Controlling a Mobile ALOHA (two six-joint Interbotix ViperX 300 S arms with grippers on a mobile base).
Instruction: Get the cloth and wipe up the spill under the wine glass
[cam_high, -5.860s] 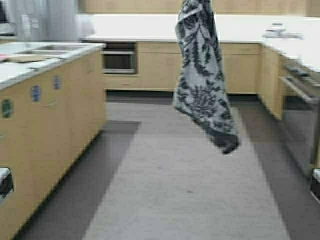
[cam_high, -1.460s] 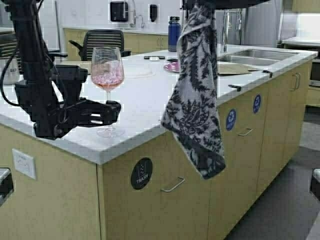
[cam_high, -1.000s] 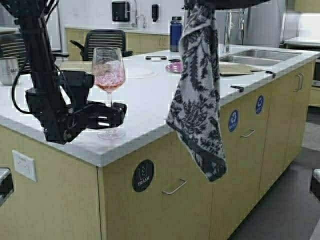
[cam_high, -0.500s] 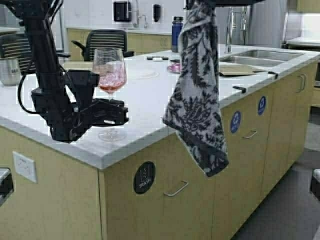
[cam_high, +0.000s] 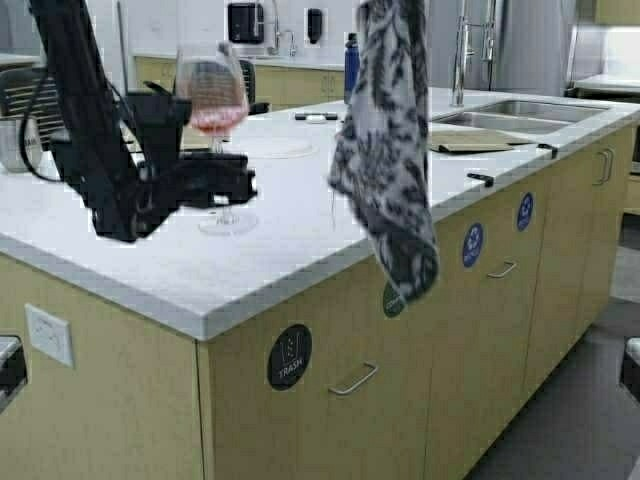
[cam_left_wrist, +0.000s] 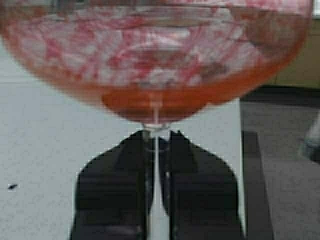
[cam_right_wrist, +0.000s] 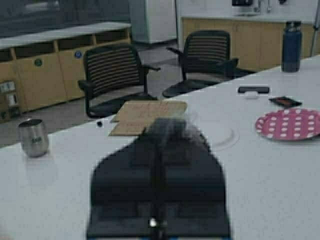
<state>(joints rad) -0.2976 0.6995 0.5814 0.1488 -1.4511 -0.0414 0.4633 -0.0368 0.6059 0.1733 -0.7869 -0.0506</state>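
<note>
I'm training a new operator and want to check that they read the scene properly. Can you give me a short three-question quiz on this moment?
1. True or false: the left gripper is shut on the stem of the wine glass.
2. What hangs from the right gripper? A) a sponge B) the cloth C) a paper bag
3. Fill in: the pink dotted plate lies on the ____.
Key: 1 true; 2 B; 3 counter.
</note>
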